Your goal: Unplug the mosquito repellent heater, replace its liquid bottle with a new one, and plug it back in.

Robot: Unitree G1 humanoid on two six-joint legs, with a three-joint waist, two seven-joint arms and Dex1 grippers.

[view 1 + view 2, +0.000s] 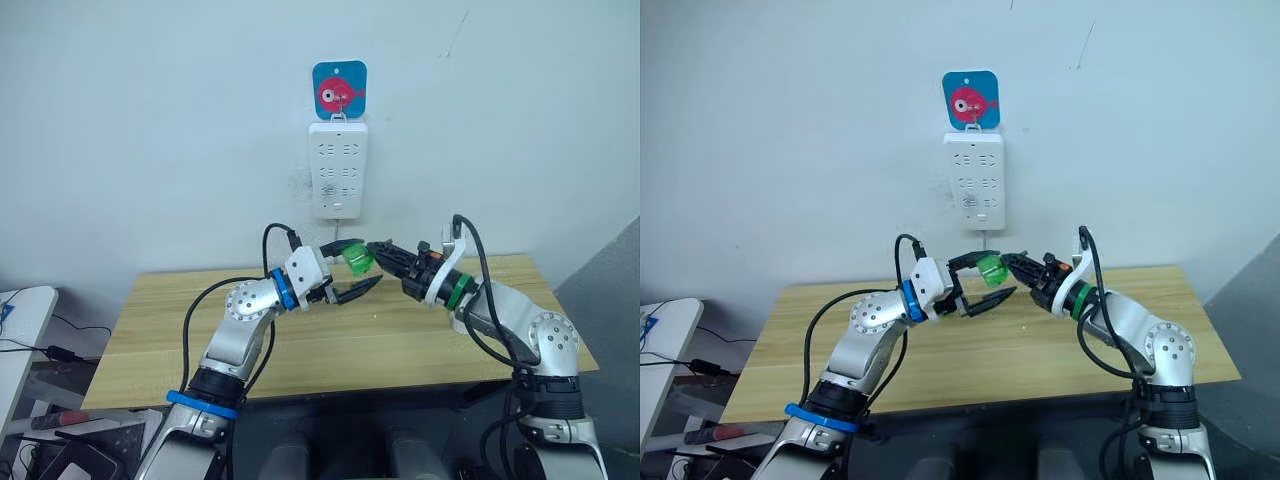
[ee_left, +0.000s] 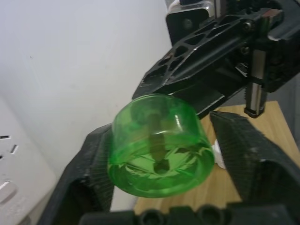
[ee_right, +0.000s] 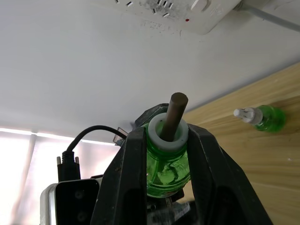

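Both arms are raised above the worktop [image 1: 330, 350], elbows bent outward, forearms angled inward so the two claws meet at centre. The left claw [image 1: 352, 270] points toward the right arm, its two black fingers spread wide, one above and one below. The right claw [image 1: 383, 250] points back toward the left arm, its fingers [image 3: 131, 183] clamped on either side of a small green bottle [image 3: 166, 164], held between the two claws.
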